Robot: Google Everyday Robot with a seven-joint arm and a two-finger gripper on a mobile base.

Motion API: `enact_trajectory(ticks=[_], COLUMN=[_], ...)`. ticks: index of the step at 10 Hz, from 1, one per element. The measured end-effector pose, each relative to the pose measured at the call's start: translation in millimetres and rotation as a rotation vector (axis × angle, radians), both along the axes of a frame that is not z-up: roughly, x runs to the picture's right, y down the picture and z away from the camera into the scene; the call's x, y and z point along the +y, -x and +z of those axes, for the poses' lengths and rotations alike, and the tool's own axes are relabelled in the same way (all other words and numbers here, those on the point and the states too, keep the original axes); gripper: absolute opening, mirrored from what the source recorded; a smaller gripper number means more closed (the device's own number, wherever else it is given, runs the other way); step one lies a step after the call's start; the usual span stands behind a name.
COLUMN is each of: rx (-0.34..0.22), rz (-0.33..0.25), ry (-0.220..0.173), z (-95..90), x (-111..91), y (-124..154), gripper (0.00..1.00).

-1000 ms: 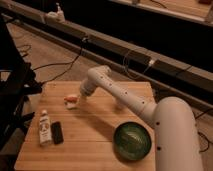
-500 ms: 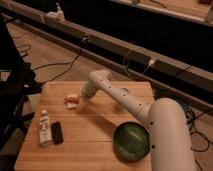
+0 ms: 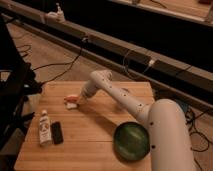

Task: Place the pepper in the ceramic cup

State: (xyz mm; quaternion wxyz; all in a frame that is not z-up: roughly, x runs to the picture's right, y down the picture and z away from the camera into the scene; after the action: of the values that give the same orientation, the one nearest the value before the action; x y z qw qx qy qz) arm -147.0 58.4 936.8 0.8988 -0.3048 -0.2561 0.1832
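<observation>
The pepper is a small red-orange piece lying on a flat white pad at the left of the wooden table. My gripper is at the end of the white arm, low over the table and right against the pepper's right side. The arm reaches in from the lower right. The ceramic cup shows only in part; it is behind the arm.
A wide green bowl sits at the front right of the table. A white bottle and a small black object lie at the front left. Cables and a dark rail run along the floor behind.
The arm has stretched further along the table and lowered a little, bringing the gripper closer to the pepper. The pepper, bowl and bottle have not moved.
</observation>
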Motion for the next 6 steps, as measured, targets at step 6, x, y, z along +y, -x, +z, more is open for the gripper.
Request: enact_trajectory(ticks=[6], rx=[-0.031], rz=[-0.028], ry=[-0.019], z=[-53.7], x=[-50], y=[-36], gripper=[0.0])
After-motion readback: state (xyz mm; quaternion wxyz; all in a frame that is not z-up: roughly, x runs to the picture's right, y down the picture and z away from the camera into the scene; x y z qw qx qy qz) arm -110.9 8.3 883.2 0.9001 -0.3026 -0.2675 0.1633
